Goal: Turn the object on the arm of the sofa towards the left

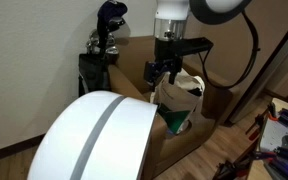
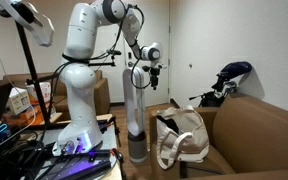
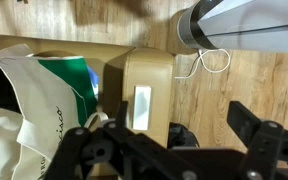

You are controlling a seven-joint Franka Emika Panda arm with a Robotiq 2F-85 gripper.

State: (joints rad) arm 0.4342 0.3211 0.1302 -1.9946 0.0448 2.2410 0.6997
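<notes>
At the left of my wrist view the bag [image 3: 29, 115] slumps on the seat beside the arm of the sofa [image 3: 149, 75]. It is white cloth with a dark green part, and I judge it light, soft and floppy, likelier to sag or drag than to pivot if pushed, so the looped handle [image 2: 169, 150] or the bunched upper rim looks the surest hold. My fingers [image 3: 254, 135] are spread wide with nothing between them, above the bag and apart from it. Further right the arm's edge drops to bare wooden floor [image 3: 244, 85] and a grey post [image 2: 136, 110] stands close, so swinging room looks tight and the bag could slip off.
</notes>
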